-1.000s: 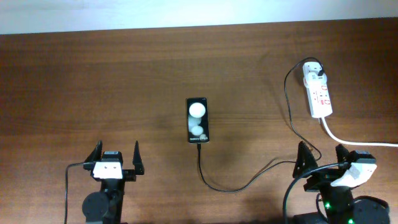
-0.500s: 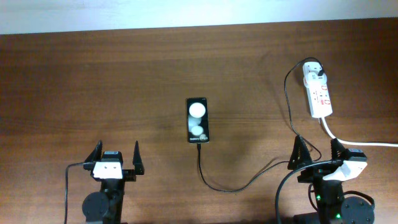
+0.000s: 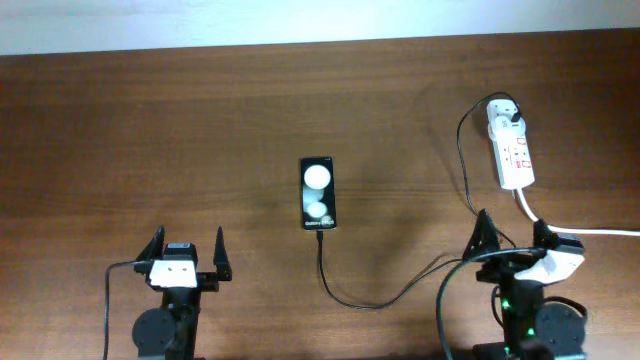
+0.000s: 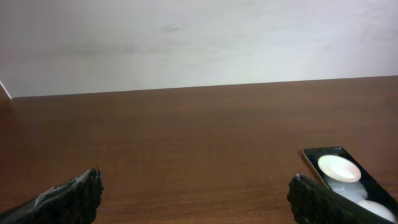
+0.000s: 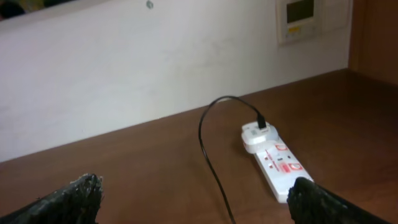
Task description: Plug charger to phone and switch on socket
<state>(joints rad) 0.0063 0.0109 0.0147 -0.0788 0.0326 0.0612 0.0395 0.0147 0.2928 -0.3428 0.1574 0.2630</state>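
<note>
The black phone (image 3: 318,193) lies flat mid-table; it also shows at the lower right of the left wrist view (image 4: 345,175). The thin black charger cable (image 3: 372,301) runs from the phone's near end, past my right arm, up to its white plug head (image 3: 503,121) seated in the white socket strip (image 3: 513,152). The strip (image 5: 278,167) and cable (image 5: 213,168) show in the right wrist view. My left gripper (image 3: 187,255) is open and empty, near the front edge. My right gripper (image 3: 513,240) is open and empty, just in front of the strip.
The strip's thick white cord (image 3: 585,231) runs off to the right, close by my right gripper. A white wall (image 4: 199,43) stands behind the table's far edge, with a wall panel (image 5: 305,18) in the right wrist view.
My right gripper has swung from facing left of the strip to facing more straight ahead and shifted slightly forward. The left arm, phone, cable and strip have not moved.
</note>
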